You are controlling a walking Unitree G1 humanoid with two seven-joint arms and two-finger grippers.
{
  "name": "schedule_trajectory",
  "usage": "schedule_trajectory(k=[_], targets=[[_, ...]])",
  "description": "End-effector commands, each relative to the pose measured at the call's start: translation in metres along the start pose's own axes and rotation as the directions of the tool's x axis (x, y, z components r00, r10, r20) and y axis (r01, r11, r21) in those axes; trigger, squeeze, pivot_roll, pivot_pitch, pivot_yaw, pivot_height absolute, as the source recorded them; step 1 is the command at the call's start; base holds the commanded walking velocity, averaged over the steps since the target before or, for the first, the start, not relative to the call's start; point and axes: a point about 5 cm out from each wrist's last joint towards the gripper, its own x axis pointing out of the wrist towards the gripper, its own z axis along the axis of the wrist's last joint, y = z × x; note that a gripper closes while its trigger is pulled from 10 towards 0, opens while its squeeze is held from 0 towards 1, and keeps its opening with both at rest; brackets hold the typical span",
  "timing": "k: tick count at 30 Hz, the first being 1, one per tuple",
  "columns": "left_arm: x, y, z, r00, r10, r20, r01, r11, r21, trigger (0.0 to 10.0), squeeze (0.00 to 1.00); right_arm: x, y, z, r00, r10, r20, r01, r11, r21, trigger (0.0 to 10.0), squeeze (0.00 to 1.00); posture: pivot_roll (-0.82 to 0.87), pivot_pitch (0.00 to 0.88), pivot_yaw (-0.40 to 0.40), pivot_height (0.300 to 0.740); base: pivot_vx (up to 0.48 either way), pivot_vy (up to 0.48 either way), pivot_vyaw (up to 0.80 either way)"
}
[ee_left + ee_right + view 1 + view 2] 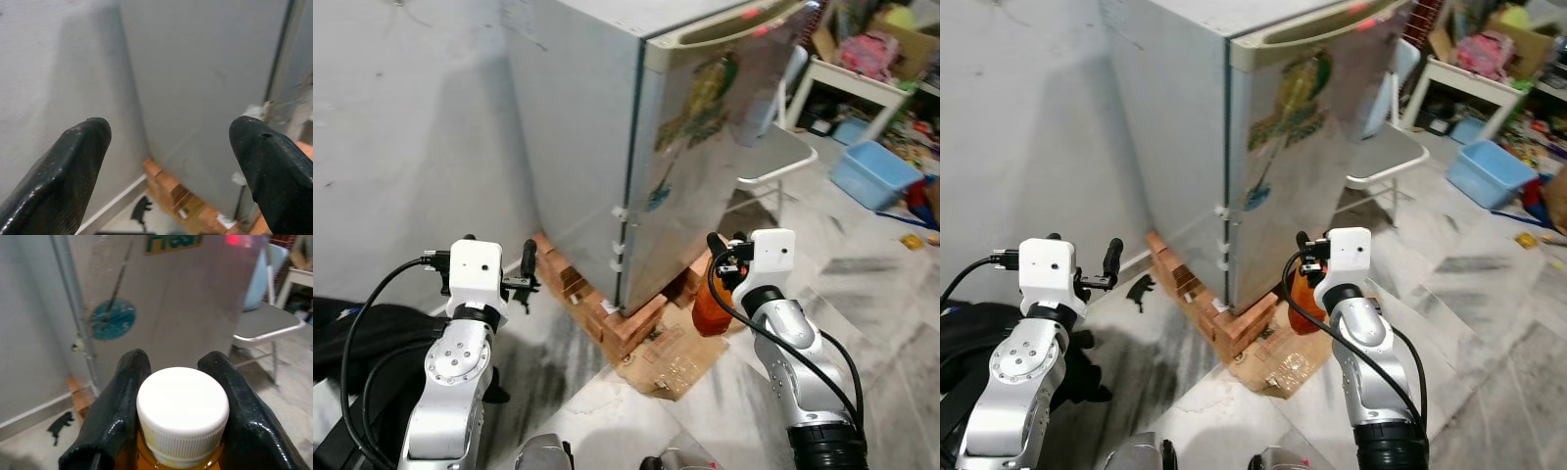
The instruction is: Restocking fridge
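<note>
- Marble-patterned floor [891, 294], grey wall [401, 127] on the robot's left, cluttered room corner at far right with a blue tub [873, 173] and white table [862, 83].
- Fridge [636, 147] stands ahead, door closed, stickers on the door front; it sits raised on bricks [607, 318] with flattened cardboard [671, 362] on the floor beside them.
- White chair [773, 152] just behind the fridge's door side.
- Right gripper [178, 396] clamped on the neck of an orange bottle [710, 304], fingers [122, 401] either side of its white cap [182, 406]; bottle held upright in front of the fridge door, low, near the bricks.
- Left gripper [171, 147] spread wide, nothing between the fingers [63, 171]; raised near the fridge's grey side panel, pointing toward the fridge corner.
- Black bag [352, 343] on the floor beside the left arm.
- Small dark scrap [1141, 289] on the floor near the wall base.
</note>
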Motion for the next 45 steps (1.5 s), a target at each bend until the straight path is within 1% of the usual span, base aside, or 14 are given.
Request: schedule_trajectory(k=[1, 10, 18, 21, 23, 30, 32, 34, 41, 43, 45], targets=[[0.002, 0.001, 0.002, 1.0, 0.008, 0.0, -0.008, 1.0, -0.01, 10.0, 0.0, 0.002, -0.001, 0.01, 0.999, 0.002, 0.034, -0.002, 1.0, -0.005, 10.0, 0.0, 0.08, 0.0, -0.072, 0.74, 0.0, 0.446, -0.8], [0.002, 0.0, 0.001, 1.0, 0.011, -0.002, -0.011, 1.0, -0.012, 10.0, 0.0, 0.003, -0.003, 0.009, 1.0, 0.001, 0.029, 0.0, 1.0, -0.012, 10.0, 0.0, 0.08, 0.0, -0.075, 0.74, 0.0, 0.365, -0.67], [0.003, 0.001, 0.003, 1.0, 0.019, 0.01, -0.019, 1.0, 0.003, 10.0, 0.0, 0.003, -0.003, 0.009, 0.999, -0.001, 0.034, 0.002, 1.0, -0.017, 10.0, 0.0, 0.08, 0.0, -0.075, 0.74, 0.0, 0.063, 0.0], [0.003, -0.001, 0.006, 0.999, 0.016, 0.034, -0.017, 1.0, 0.022, 10.0, 0.0, 0.003, -0.003, 0.009, 0.999, -0.005, 0.036, 0.006, 1.0, -0.017, 10.0, 0.0, 0.08, 0.0, -0.076, 0.74, 0.0, 0.0, 0.0], [0.002, -0.004, 0.009, 0.998, -0.033, 0.049, 0.034, 0.999, -0.004, 10.0, 0.0, 0.003, -0.004, 0.009, 0.999, -0.009, 0.036, 0.009, 1.0, -0.018, 10.0, 0.0, 0.08, 0.0, -0.077, 0.74, 0.0, 0.0, 0.0], [0.0, -0.006, 0.012, 0.996, -0.053, 0.073, 0.053, 0.999, 0.003, 10.0, 0.0, 0.005, -0.007, 0.008, 0.999, -0.03, 0.03, 0.031, 0.999, -0.016, 10.0, 0.0, 0.08, 0.0, -0.076, 0.74, 0.0, 0.0, 0.0], [0.0, -0.007, 0.015, 0.994, -0.07, 0.087, 0.071, 0.997, -0.007, 10.0, 0.0, 0.005, -0.007, 0.009, 0.999, -0.032, 0.033, 0.032, 0.999, -0.014, 10.0, 0.0, 0.08, 0.0, -0.075, 0.74, 0.351, 0.0, 0.0], [0.0, -0.007, 0.016, 0.993, -0.075, 0.093, 0.075, 0.997, 0.002, 10.0, 0.0, 0.005, -0.007, 0.009, 0.999, -0.03, 0.039, 0.031, 0.999, -0.017, 10.0, 0.0, 0.08, 0.0, -0.075, 0.74, 0.446, 0.0, 0.0], [0.0, -0.008, 0.016, 0.991, -0.09, 0.098, 0.09, 0.996, -0.003, 10.0, 0.0, 0.004, -0.006, 0.011, 0.998, -0.025, 0.05, 0.026, 1.0, -0.016, 10.0, 0.0, 0.08, 0.0, -0.073, 0.74, 0.477, 0.0, 0.0], [-0.001, -0.01, 0.017, 0.99, -0.102, 0.103, 0.101, 0.995, 0.009, 10.0, 0.0, 0.004, -0.007, 0.013, 0.998, -0.031, 0.062, 0.032, 0.999, -0.006, 10.0, 0.0, 0.08, 0.0, -0.073, 0.74, 0.48, 0.0, 0.0], [-0.001, -0.01, 0.018, 0.989, -0.101, 0.105, 0.101, 0.995, 0.008, 10.0, 0.0, 0.004, -0.008, 0.014, 0.997, -0.034, 0.067, 0.036, 0.999, -0.016, 10.0, 0.0, 0.08, 0.0, -0.07, 0.74, 0.48, 0.0, 0.0]])
